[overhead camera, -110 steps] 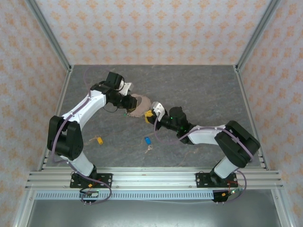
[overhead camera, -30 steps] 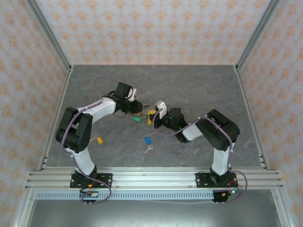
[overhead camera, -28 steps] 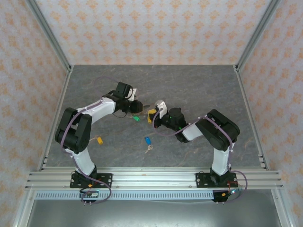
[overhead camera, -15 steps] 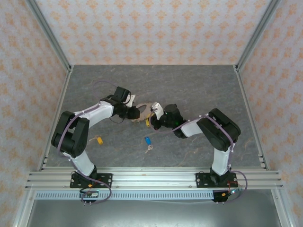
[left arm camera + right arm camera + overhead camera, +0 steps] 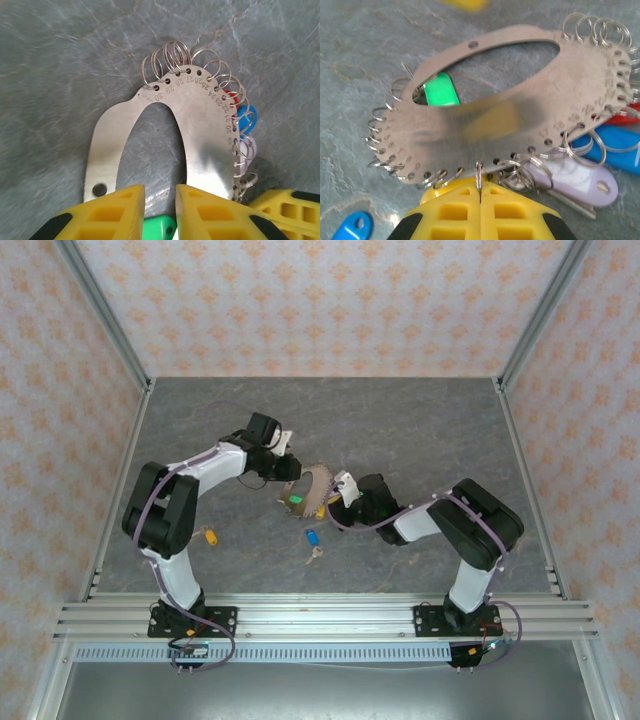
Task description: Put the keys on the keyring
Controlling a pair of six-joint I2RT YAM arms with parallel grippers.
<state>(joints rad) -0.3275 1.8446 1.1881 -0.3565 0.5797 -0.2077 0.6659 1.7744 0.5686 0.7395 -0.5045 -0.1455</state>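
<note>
Right gripper (image 5: 480, 186) has its yellow fingers pressed fully together, nipping one upright split ring (image 5: 479, 175) at the near rim of the keyring (image 5: 570, 85). Its wrist view shows the keyring as a flat oval metal plate with a long oval opening. Numbered holes run round the edge, and a small wire ring sits in most of them. At the plate's right end lie a lilac-tagged key (image 5: 575, 182), a blue-tagged key (image 5: 615, 145) and a red tag (image 5: 626, 117). A green tag (image 5: 437, 90) shows through the opening, and a loose blue key (image 5: 352, 225) lies just clear of the plate at lower left.

Left gripper (image 5: 160, 191) hangs near the opposite, plain side of the plate. Its jaws are a narrow gap apart with nothing visibly pinched, and the green tag shows through that gap. Whether its fingers touch the plate I cannot tell.

The overhead view adds the wider layout. The keyring lies mid-way across the grey table (image 5: 430, 440), between both grippers. The loose blue key and a small silvery key (image 5: 316, 554) lie just nearer the arm bases, and a yellow-tagged key (image 5: 208, 535) lies well apart to the left.
</note>
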